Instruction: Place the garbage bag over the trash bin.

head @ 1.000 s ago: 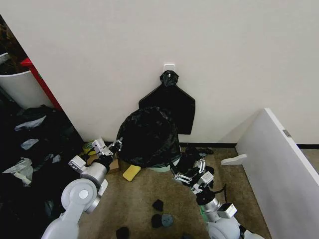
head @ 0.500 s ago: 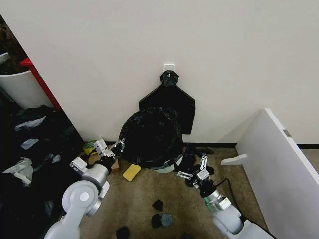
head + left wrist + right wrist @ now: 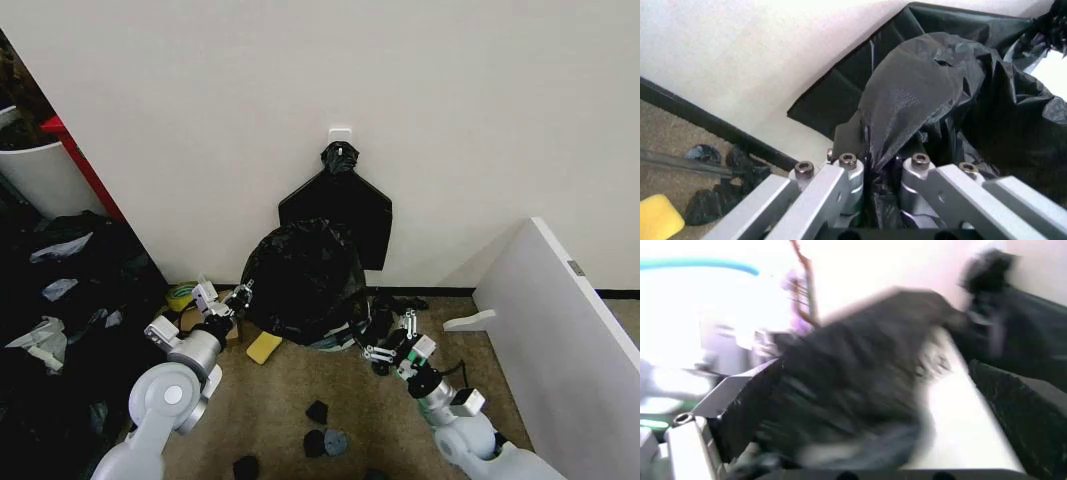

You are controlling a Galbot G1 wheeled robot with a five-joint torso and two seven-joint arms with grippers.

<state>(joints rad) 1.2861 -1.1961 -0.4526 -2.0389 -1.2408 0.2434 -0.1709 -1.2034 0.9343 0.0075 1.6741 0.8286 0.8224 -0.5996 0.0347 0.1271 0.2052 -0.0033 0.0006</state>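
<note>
Draping stage: garbage bag [image 3: 303, 280] is spread over the trash bin [image 3: 333, 341] by the wall.
Left gripper [image 3: 881, 172]: bag edge is pinched.
Right gripper [image 3: 388, 340]: fingers are open.
Risk: thin film may be torn if overpulled.

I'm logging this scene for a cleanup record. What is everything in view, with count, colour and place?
garbage bag: one, glossy black, draped over the bin at the wall's foot
trash bin: one, pale edge peeking out under the bag
flat bundle: one, black, hanging on the wall from a white hook
small lumps: several, black, on the carpet in front
sponge-like block: one, yellow, on the floor beside the bin
big container: one, white with red edging, far left
board: one, white, leaning at right
left gripper: jaws pinching bag film at the bag's left side
right gripper: at the bag's lower right, jaws open
</note>
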